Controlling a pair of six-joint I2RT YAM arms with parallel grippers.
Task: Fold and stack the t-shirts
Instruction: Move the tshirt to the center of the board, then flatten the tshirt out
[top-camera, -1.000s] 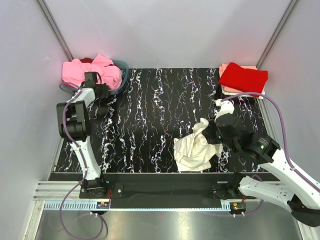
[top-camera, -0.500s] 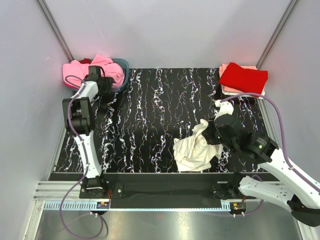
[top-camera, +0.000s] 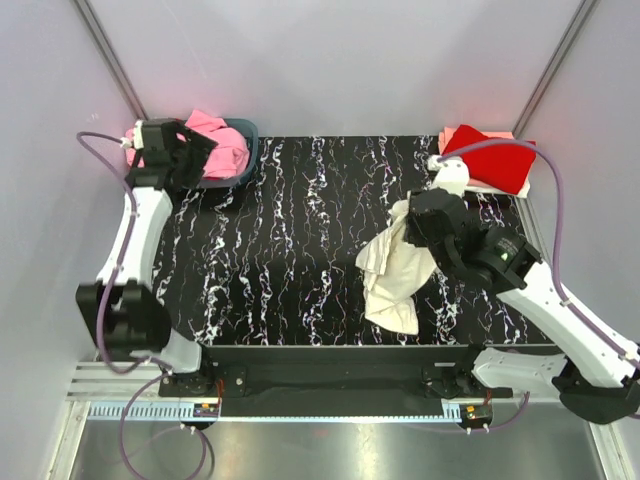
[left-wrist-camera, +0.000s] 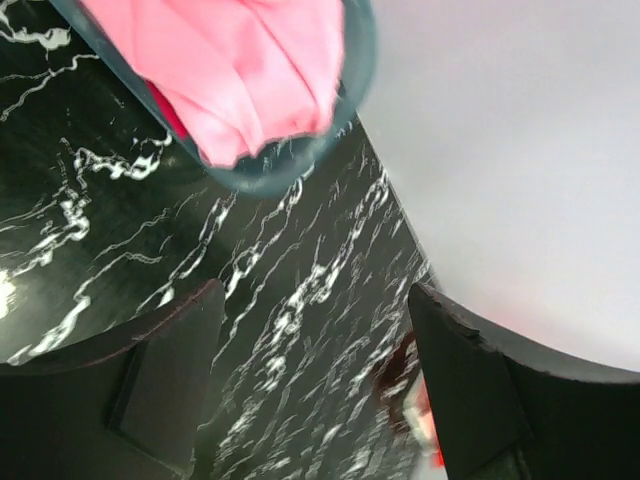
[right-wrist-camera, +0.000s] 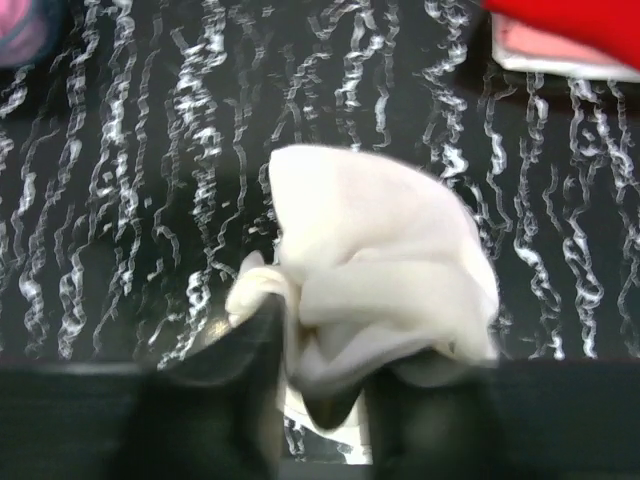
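The right gripper (top-camera: 412, 222) holds the cream t-shirt (top-camera: 392, 275) loosely, its crumpled folds hanging over the black marbled table (top-camera: 290, 230). The left gripper (top-camera: 196, 150) gapes empty by the basket (top-camera: 252, 140) of pink shirts (top-camera: 225, 145). A folded red shirt (top-camera: 490, 158) sits far right, pale walls around.

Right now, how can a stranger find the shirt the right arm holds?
Look at the right half of the black marbled table. A crumpled cream t-shirt hangs from the right gripper, the only cream garment; the others are pink, red or white.
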